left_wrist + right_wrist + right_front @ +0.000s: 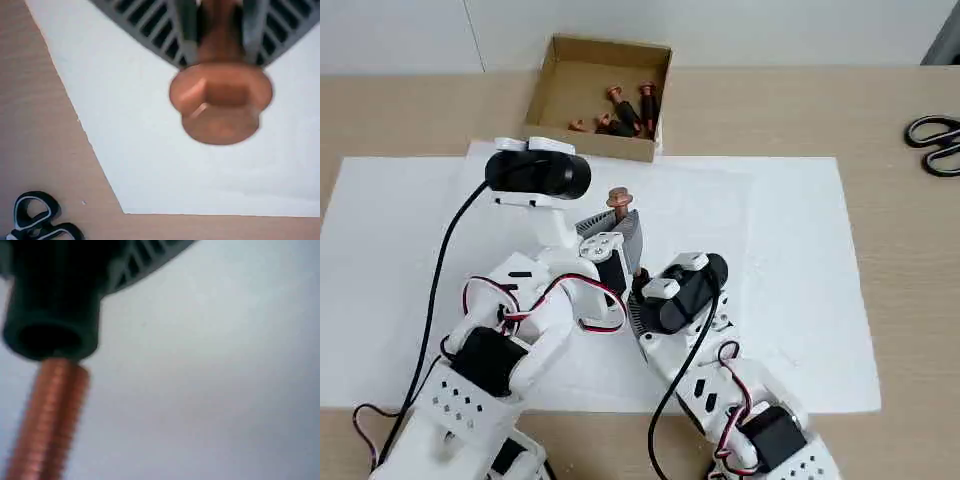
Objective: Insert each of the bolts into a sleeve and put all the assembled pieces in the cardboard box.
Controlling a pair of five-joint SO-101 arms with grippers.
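My left gripper [618,228] [220,30] is shut on a copper bolt [618,199] [220,102], whose hexagonal head points toward the cardboard box [592,146]. Just behind it, my right gripper [640,288] [55,265] is shut on a black sleeve [52,315]. In the right wrist view the bolt's threaded shaft [50,420] meets the sleeve's open mouth; I cannot tell how deep it sits. Both grippers hover over the white paper, a short way in front of the box. Several assembled bolt-and-sleeve pieces [628,112] lie in the box.
A white paper sheet [790,260] covers the middle of the wooden table. Black-handled scissors [935,140] [40,225] lie at the far right, off the paper. The box stands at the paper's far edge.
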